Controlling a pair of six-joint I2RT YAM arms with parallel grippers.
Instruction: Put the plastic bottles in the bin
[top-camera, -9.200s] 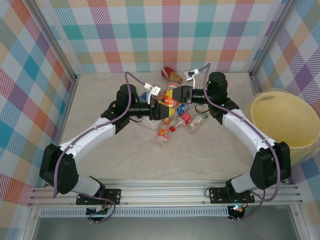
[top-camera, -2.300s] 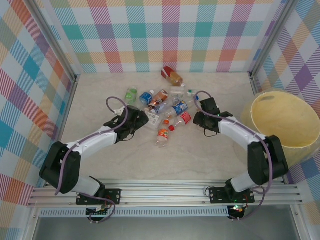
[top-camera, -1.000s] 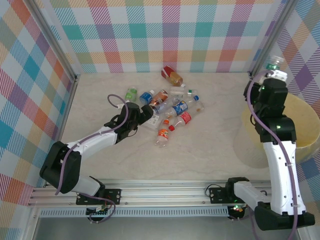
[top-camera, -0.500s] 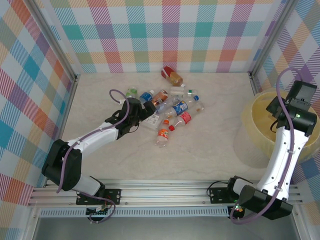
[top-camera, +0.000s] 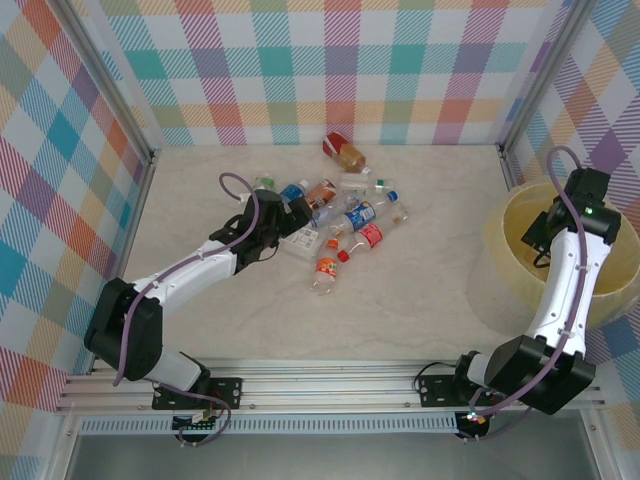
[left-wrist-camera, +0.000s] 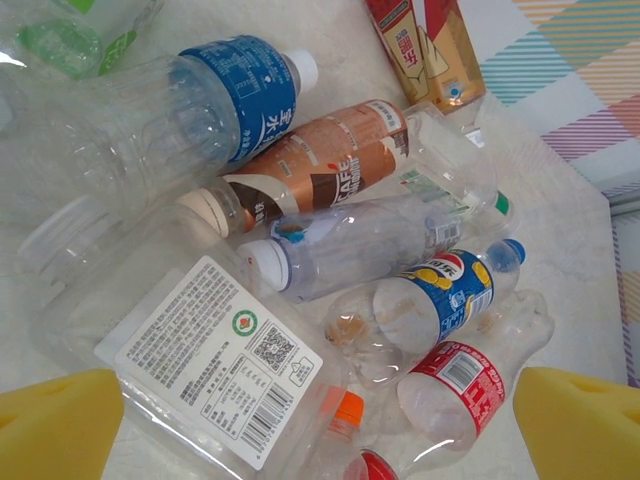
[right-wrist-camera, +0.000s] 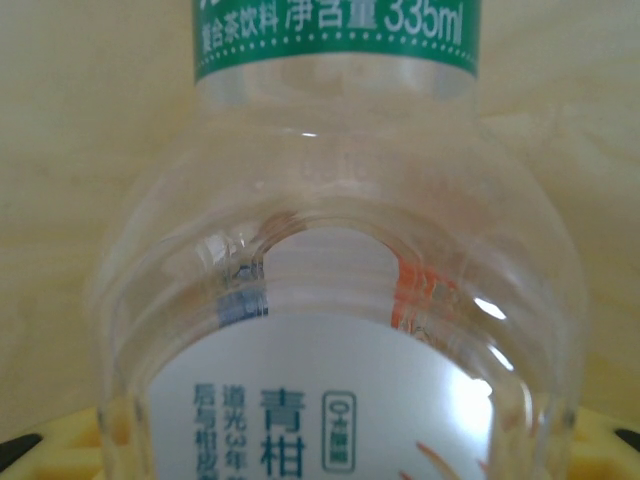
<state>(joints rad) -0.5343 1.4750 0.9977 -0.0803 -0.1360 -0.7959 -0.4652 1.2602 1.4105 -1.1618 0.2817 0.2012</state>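
Your right claw (top-camera: 540, 233) grips a green-labelled bottle (right-wrist-camera: 330, 250) over the bin (top-camera: 503, 290): open it fully so the bottle drops clear

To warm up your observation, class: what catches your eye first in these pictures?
A heap of bottles lies at the table's far middle, the open left gripper at its left edge. At the right, the right gripper holds a green-labelled bottle over the yellow bin.
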